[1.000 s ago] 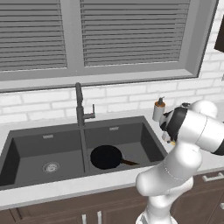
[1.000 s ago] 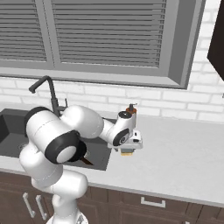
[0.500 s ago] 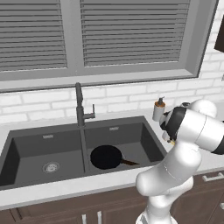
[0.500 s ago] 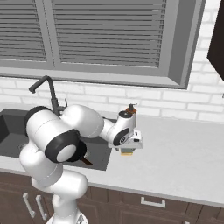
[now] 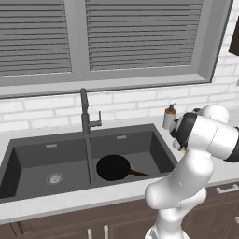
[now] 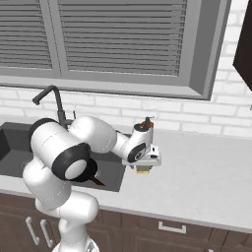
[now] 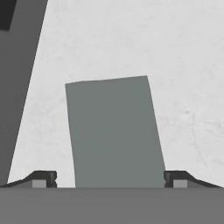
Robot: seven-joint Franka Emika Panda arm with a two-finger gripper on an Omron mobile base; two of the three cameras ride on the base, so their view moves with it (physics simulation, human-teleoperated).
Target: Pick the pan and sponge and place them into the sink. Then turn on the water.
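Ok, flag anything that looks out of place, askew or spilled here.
Nothing stands out. The pan lies flat in the right basin of the sink, no spill around it. The sponge sits on the counter right of the sink, slightly skewed between the fingertips of the open gripper.

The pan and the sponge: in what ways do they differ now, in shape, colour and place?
The pan is round and black with a thin handle; the sponge is a rectangular block, grey-green on top in the hand view. The pan lies in the right basin of the sink; the sponge lies on the pale counter, beside the sink. The open gripper straddles the sponge, only its left fingertip apart from it; nothing is near the pan.
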